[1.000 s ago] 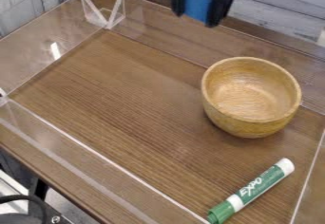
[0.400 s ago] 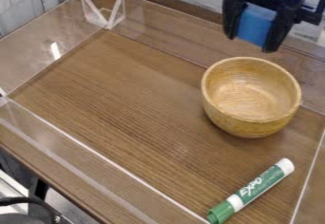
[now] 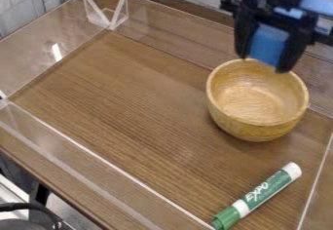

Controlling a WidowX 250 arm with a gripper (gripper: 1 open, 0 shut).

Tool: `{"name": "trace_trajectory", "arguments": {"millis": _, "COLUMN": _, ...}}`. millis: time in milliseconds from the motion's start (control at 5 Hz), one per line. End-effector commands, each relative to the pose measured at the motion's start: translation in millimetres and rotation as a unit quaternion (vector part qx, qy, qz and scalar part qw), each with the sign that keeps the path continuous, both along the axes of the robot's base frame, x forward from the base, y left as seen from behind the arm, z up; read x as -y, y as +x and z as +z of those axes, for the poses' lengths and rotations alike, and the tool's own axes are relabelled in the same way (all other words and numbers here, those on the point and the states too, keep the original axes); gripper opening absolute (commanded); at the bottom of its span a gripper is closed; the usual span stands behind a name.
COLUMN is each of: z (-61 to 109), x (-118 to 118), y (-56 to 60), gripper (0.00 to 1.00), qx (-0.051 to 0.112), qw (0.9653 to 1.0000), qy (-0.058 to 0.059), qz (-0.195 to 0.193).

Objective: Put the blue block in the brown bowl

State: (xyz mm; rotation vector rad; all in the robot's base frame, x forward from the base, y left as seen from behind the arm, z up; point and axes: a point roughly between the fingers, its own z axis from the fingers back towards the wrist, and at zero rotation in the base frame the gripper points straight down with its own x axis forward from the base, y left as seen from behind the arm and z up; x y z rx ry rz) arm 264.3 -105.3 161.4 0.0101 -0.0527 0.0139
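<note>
Over the last second I see the claw [image 3: 275, 47] travel from the upper middle of the view rightward and down, carrying the blue block [image 3: 268, 45] clamped between its two dark fingers. It now hangs at the far rim of the brown bowl [image 3: 259, 98], with the block's lower edge just above that rim and not touching it. I judge the carry step nearly complete: the block is lined up with the back part of the bowl rather than its centre, so a small shift toward the camera before release would make the drop safer. The bowl is empty and its mouth is much wider than the block, which leaves good margin. Clear walls fence the wooden surface [image 3: 130, 97]; the right wall stands near the bowl, so room on that side is tight. The green-and-white marker [image 3: 258, 208] lies well apart at the front edge, out of the way. The left of the surface offers wide room for withdrawal.
</note>
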Motion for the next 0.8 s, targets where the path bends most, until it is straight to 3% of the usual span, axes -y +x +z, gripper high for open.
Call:
{"name": "trace_trajectory", "arguments": {"millis": 0, "z": -5.2, "x": 4.2, "y": 3.3, "gripper": 0.00, "qx": 0.028, "qw": 0.9996, "qy": -0.005, "qz": 0.002}}
{"name": "trace_trajectory", "arguments": {"millis": 400, "z": -34.7, "x": -1.7, "y": 9.8, "gripper": 0.00, "qx": 0.044, "qw": 0.9990, "qy": -0.007, "qz": 0.007}}
{"name": "trace_trajectory", "arguments": {"millis": 600, "z": -40.9, "x": -5.8, "y": 14.4, "gripper": 0.00, "qx": 0.054, "qw": 0.9985, "qy": -0.010, "qz": 0.005}}
